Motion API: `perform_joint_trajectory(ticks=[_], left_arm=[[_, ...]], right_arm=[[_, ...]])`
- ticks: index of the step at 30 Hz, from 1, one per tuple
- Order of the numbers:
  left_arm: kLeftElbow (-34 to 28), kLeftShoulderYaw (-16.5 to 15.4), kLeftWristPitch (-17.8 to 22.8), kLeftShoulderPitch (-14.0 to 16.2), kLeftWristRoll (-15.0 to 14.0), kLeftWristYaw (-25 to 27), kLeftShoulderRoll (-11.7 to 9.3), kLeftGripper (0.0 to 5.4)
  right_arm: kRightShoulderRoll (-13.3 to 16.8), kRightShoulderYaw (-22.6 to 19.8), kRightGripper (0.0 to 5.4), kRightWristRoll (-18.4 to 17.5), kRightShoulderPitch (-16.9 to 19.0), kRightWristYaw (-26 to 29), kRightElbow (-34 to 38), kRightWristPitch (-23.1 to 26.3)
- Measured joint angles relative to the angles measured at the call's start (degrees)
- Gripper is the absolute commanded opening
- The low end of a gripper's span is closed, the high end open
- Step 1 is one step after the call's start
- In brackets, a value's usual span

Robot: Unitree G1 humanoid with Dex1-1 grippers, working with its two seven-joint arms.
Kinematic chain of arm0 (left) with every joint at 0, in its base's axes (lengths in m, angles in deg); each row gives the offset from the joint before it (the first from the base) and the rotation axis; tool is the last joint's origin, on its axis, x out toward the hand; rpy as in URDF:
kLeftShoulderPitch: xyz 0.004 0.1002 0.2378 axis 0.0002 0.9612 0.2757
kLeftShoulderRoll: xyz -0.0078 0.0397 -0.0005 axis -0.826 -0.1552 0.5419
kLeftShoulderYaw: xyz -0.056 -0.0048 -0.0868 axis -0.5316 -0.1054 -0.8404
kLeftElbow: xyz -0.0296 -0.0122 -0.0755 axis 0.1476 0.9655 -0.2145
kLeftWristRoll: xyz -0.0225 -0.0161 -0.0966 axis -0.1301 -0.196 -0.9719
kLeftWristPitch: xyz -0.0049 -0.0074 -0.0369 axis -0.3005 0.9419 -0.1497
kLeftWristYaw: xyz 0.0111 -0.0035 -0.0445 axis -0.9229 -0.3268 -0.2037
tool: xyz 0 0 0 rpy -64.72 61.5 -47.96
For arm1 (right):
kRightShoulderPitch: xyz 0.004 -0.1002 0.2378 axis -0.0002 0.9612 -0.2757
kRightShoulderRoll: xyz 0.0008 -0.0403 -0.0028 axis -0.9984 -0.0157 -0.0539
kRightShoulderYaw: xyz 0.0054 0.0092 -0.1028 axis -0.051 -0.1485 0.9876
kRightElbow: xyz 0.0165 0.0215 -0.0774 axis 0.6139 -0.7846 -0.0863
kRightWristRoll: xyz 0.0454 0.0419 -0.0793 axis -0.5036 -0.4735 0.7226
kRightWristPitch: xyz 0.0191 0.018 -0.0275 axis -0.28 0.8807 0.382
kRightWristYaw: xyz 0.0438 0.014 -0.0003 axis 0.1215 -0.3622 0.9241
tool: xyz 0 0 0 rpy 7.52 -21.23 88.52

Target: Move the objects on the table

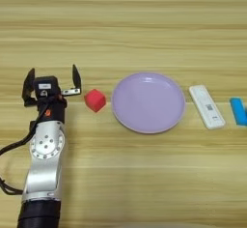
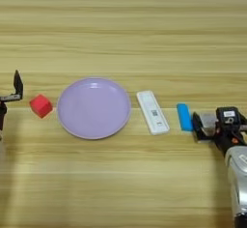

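Left eye view shows the left gripper (image 1: 53,79) at the worktop's (image 1: 144,24) left side, its two black fingers spread wide and holding nothing, with the arm reaching in from the near edge. Just right of it lies the small red cube (image 1: 95,100), close to the nearer finger but apart from it. Next comes the round lilac plate (image 1: 148,102), bare of any object. Right of the plate, near but not touching, rests the flat white device (image 1: 206,106) with its grey label up. Beyond it lies a short blue bar (image 2: 183,116). At the far right, in the right eye view, the right gripper (image 2: 208,124) appears open at a small silver-grey block (image 2: 209,121), just beside the blue bar. By my reading, the work is barely begun: no block is in hand, and the cube and device sit untouched.
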Motion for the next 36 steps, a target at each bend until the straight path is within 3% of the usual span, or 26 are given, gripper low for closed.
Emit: perform_joint_trajectory(ticks=[10, 15, 27, 36], left_arm=[[0.0, -0.2, 0.0, 0.0, 0.0, 0.0, 0.0, 5.40], [0.0, -0.2, 0.0, 0.0, 0.0, 0.0, 0.0, 5.40], [0.0, -0.3, 0.0, 0.0, 0.0, 0.0, 0.0, 5.40], [0.0, -0.4, 0.0, 0.0, 0.0, 0.0, 0.0, 5.40]], right_arm=[[0.8, 0.0, 5.37, 0.6, -0.7, -0.6, -0.5, 1.2], [0.7, 0.1, 4.92, -0.2, -0.9, -0.5, -0.2, 2.9], [0.4, 0.3, 3.59, -4.4, 0.2, 0.7, 6.4, 14.6], [-0.1, 0.1, 2.68, -6.9, 0.1, 1.3, 7.0, 17.3]])
